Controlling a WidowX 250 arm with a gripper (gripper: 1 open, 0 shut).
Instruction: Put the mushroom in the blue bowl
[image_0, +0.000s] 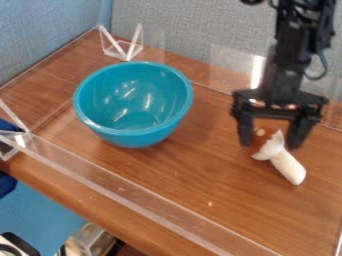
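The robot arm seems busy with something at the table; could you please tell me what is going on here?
The robot arm is working on putting the mushroom in the blue bowl. Its open gripper is over by the mushroom, with the jaws spread around the cap end, though from this view I cannot tell whether they touch it. The mushroom lies on the wooden table, to the right of the bowl in the picture, so it has not been put in.

No text, label, brand, number or sign can be read anywhere in the frame. The table shows only wood grain.
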